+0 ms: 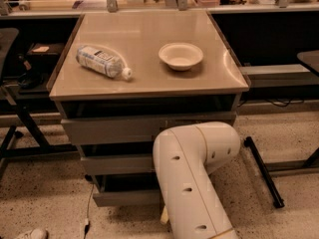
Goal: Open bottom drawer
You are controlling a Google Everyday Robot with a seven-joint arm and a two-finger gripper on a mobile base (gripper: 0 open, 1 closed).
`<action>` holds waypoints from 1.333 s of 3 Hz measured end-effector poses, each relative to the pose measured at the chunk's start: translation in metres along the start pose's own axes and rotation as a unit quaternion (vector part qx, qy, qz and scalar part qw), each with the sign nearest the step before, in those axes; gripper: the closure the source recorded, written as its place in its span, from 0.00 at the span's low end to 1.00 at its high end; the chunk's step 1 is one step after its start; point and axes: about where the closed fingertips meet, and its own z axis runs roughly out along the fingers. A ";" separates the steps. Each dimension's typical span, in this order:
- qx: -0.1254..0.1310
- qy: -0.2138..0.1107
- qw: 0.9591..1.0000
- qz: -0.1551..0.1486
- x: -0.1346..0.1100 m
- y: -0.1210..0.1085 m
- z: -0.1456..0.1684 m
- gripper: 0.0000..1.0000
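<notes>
- Cabinet (149, 81): pale top carrying a plastic bottle (102, 61) lying on its side at the left and an upright white bowl (180, 55) right of centre, the two well apart.
- Bottom drawer (124, 198): lowest grey front, just above the speckled floor, with a dark gap over it; it appears slightly drawn out, though the angle leaves this uncertain.
- Arm (192, 173): cream elbow in front of the drawers' right side.
- Gripper: hidden behind the arm; its state cannot be told.
</notes>
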 end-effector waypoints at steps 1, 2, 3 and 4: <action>-0.028 0.020 0.999 0.003 0.026 0.030 -0.006 0.00; -0.028 0.020 0.999 0.003 0.025 0.030 -0.006 0.00; -0.047 0.035 0.998 0.011 0.050 0.055 -0.019 0.00; -0.068 0.052 0.996 0.018 0.078 0.083 -0.036 0.00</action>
